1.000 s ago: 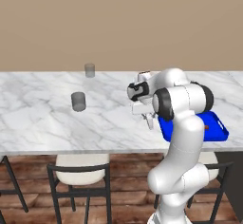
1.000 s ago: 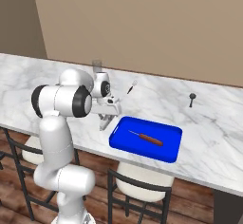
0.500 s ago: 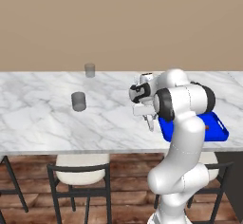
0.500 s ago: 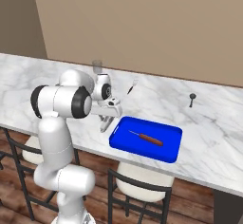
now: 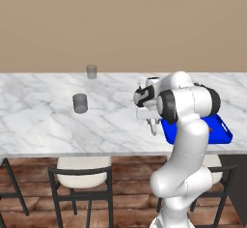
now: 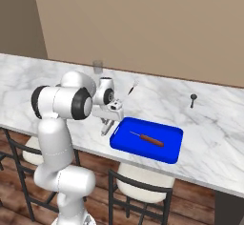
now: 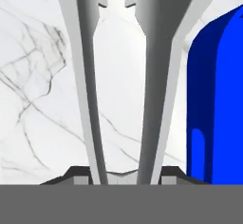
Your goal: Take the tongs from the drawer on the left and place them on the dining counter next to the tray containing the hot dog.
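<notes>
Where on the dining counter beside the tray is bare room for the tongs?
Bare marble lies between the tray and the nearer grey cup, where the tool holds the tongs. Right of the tray, a stretch reaches the small dark utensil.

Two grey cups [image 5: 80, 103], one tray [image 6: 167, 148], maybe three stools [image 5: 81, 166]

No legible text, label, brand, number or sign on any surface.
</notes>
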